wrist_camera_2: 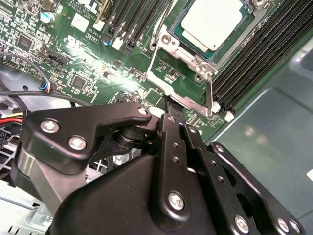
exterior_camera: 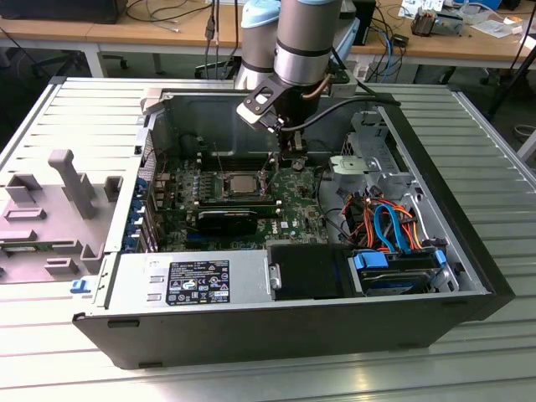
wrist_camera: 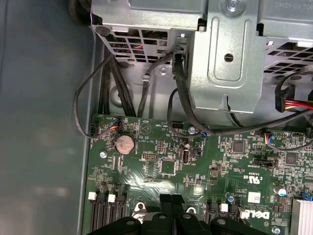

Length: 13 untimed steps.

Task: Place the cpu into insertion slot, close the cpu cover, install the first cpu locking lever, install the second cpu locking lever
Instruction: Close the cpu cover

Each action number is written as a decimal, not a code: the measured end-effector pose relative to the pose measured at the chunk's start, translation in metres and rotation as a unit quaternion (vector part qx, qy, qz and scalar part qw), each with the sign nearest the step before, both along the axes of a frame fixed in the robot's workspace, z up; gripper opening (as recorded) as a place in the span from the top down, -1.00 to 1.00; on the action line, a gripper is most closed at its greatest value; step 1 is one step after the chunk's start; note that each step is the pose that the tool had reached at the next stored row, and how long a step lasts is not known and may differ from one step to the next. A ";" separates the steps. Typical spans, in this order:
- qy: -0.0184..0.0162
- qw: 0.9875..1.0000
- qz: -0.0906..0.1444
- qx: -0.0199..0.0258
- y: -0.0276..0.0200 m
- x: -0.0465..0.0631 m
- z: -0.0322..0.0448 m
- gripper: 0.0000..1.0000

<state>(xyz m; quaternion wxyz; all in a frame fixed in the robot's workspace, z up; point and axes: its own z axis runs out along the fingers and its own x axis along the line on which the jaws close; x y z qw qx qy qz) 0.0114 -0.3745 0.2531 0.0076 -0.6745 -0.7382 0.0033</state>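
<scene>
- In the exterior view the claw (exterior_camera: 289, 159) hangs in the upper centre of the frame, inside the open computer case (exterior_camera: 251, 335), just beside the socket on the exterior view's right.
- In the first wrist view the claw (wrist_camera: 171, 199) has its two black fingers (wrist_camera: 165, 205) pressed together, closed on nothing, low over the green board (wrist_camera: 161, 166).
- The cpu (exterior_camera: 241, 185) sits in the insertion slot (exterior_camera: 223, 188), centre of the exterior view. In the second wrist view the cpu (wrist_camera_2: 212, 22) shows its pale top.
- The cpu cover (wrist_camera_2: 194, 61) lies flat around the chip as a silver frame.
- A thin locking lever (wrist_camera_2: 211, 90) runs along one socket edge, near the claw tip (wrist_camera_2: 171, 104). I cannot tell if it is latched.
- Memory slots (wrist_camera_2: 254, 54) crowd one side of the socket.
- The drive cage (wrist_camera: 234, 58) and black cables (wrist_camera: 181, 83) close off the board's edge ahead of the claw.
- The case walls box the work area. Orange and blue cables (exterior_camera: 385, 222) fill the exterior view's right.
- The counter (exterior_camera: 486, 352) has open room outside the case.
</scene>
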 end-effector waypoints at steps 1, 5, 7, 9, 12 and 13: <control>0.000 1.000 0.000 0.000 0.0000 -0.001 0.0000 0.79; 0.000 1.000 0.000 0.000 0.0000 -0.003 -0.0001 0.79; 0.000 1.000 0.000 0.000 0.0000 -0.004 -0.0001 0.79; 0.000 1.000 0.000 0.000 0.0000 -0.005 -0.0001 0.79; 0.000 1.000 0.000 0.000 0.0000 -0.008 -0.0002 0.79; 0.000 1.000 0.000 0.000 0.0000 -0.009 -0.0002 0.79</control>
